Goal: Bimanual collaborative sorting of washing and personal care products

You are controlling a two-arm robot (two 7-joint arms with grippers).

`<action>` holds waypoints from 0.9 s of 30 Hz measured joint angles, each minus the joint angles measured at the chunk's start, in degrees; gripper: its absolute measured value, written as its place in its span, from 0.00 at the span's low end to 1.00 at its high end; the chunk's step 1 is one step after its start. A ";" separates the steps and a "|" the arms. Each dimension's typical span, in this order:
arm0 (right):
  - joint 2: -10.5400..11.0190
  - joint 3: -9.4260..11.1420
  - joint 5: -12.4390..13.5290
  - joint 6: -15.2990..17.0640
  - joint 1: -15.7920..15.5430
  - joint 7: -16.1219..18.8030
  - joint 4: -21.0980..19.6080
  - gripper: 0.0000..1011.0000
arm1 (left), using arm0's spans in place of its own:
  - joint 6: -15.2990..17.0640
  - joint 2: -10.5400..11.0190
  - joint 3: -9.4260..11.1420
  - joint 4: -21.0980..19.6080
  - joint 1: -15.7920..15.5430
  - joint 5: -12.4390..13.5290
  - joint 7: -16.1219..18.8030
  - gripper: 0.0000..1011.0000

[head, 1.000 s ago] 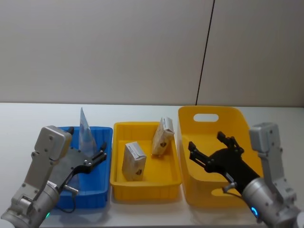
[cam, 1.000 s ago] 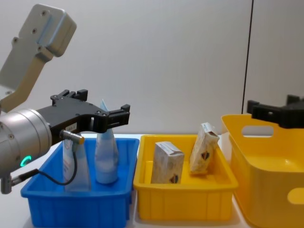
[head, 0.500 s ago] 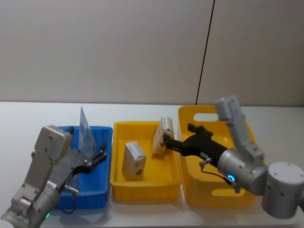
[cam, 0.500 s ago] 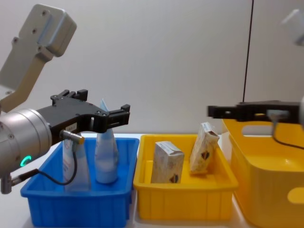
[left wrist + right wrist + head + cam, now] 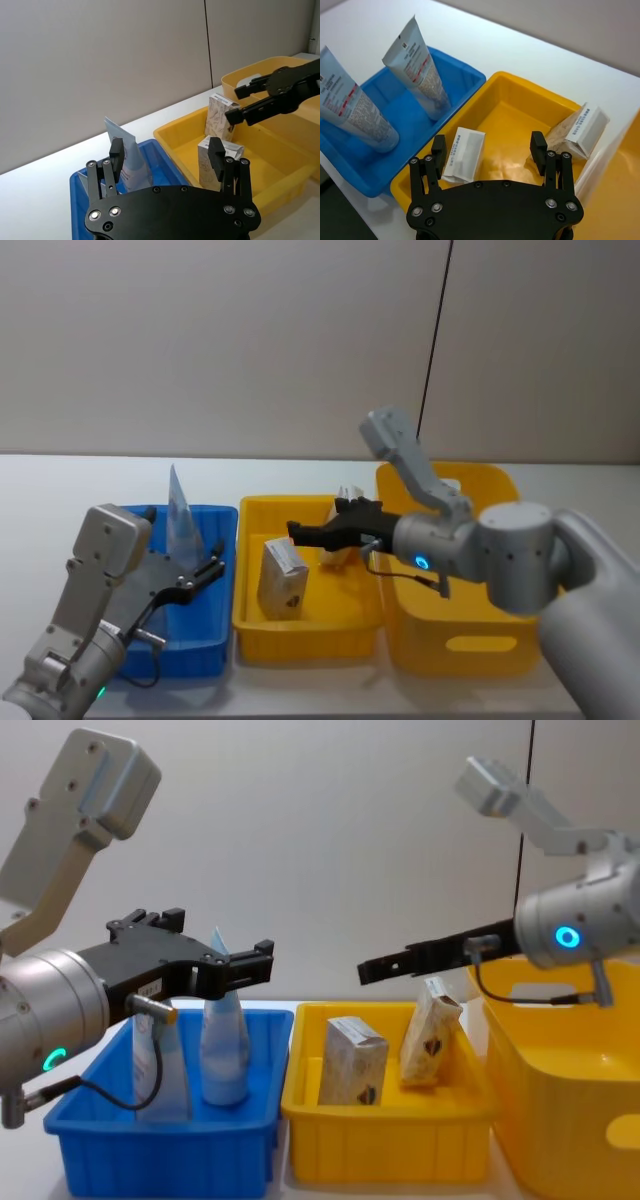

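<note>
Two pale blue-white tubes (image 5: 224,1050) (image 5: 155,1070) stand upright in the blue bin (image 5: 160,1160). In the yellow tray (image 5: 385,1145) one cream carton (image 5: 282,580) stands upright and another (image 5: 430,1030) leans against the tray's right wall. My right gripper (image 5: 318,520) hangs open above the tray, over the cartons (image 5: 462,155) (image 5: 580,130), touching neither. My left gripper (image 5: 208,572) is open over the blue bin, close to a tube (image 5: 127,155), with nothing between its fingers.
A large yellow bin (image 5: 470,650) with a handle slot stands right of the tray, under my right arm. The three containers sit side by side near the white table's front edge. A grey wall rises behind the table.
My right arm has swung left, from above the large yellow bin to above the yellow tray, gripper still open. The left arm, tubes and cartons have not moved.
</note>
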 joint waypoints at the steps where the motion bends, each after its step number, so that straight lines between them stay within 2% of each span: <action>1: -0.36 -0.84 -0.49 1.34 1.19 0.05 0.83 0.99 | 0.00 0.00 0.01 0.00 0.00 0.00 0.00 0.99; 9: -1.03 -3.93 -2.80 7.78 5.15 -0.36 2.18 0.99 | 0.00 0.00 0.00 0.00 0.00 0.00 0.00 0.99; 20: -0.47 -7.71 -6.03 19.45 9.05 -1.48 -0.38 0.99 | 0.00 0.00 0.00 0.00 0.00 0.00 0.00 0.99; 27: -1.58 -9.89 -6.95 23.59 11.16 -0.52 0.74 0.99 | 0.00 0.00 0.00 0.00 0.00 0.00 0.00 0.99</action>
